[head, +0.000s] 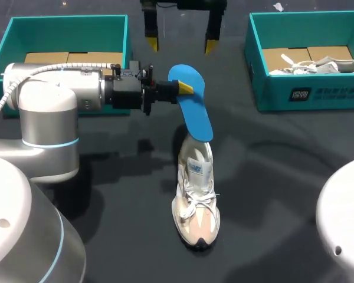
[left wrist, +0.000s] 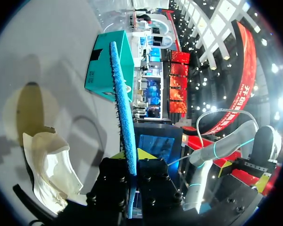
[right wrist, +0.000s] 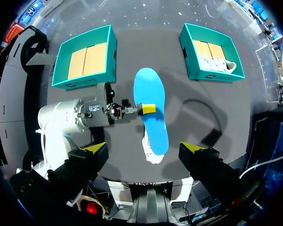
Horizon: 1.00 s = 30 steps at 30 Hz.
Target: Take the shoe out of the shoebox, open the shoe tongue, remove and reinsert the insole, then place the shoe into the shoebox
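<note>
My left gripper [head: 186, 88] is shut on the edge of a blue insole [head: 192, 106] and holds it in the air over the middle of the table. The insole's lower end is over the heel of a white and beige shoe [head: 196, 200], which lies on the dark table with its toe toward the front. In the left wrist view the insole [left wrist: 122, 103] stands edge-on between my fingers, with the shoe [left wrist: 49, 169] beside it. My right gripper [head: 181, 42] hangs open high over the back of the table. Its wrist view looks down on the insole [right wrist: 153, 127] and the shoe [right wrist: 153, 157].
A teal shoebox [head: 65, 20] at the back left holds only its cardboard bottom. A second teal shoebox [head: 307, 91] at the back right holds another white shoe [head: 318, 63]. Both boxes show in the right wrist view, left box [right wrist: 85, 80] and right box [right wrist: 212, 75].
</note>
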Each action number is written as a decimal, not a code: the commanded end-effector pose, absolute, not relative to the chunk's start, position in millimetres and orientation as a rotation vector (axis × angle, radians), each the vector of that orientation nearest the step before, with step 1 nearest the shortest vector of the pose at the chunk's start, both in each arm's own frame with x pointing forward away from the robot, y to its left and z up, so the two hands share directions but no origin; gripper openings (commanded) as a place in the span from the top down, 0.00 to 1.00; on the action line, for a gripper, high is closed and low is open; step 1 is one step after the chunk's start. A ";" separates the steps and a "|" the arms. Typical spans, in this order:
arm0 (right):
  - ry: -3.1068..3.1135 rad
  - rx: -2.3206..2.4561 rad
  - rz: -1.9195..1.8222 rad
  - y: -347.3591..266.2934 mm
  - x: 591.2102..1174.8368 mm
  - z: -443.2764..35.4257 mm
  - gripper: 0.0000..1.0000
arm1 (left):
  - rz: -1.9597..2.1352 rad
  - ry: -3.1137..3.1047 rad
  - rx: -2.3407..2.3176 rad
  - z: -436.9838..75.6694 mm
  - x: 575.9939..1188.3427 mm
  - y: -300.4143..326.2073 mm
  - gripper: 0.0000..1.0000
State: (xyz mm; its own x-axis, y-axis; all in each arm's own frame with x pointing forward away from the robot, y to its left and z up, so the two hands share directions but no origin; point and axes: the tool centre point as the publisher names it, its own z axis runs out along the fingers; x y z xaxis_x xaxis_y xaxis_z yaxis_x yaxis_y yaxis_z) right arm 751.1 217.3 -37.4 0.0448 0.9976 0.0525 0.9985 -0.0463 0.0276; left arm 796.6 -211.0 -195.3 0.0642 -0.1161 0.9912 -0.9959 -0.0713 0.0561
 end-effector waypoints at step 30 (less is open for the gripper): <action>-1.536 -1.781 -0.768 135.5 759.9 -80.3 0.00 | 1.155 -1.219 1.375 -195.5 796.2 -211.2 1.00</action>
State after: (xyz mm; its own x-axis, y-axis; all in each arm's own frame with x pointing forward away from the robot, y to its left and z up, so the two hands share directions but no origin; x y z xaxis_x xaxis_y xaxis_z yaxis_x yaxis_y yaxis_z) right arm 757.9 140.0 -70.6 0.1407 0.8652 0.4813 0.9894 -0.1049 -0.1006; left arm 796.5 -211.0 -195.3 0.0642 -0.1161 0.9912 -0.9959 -0.0712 0.0561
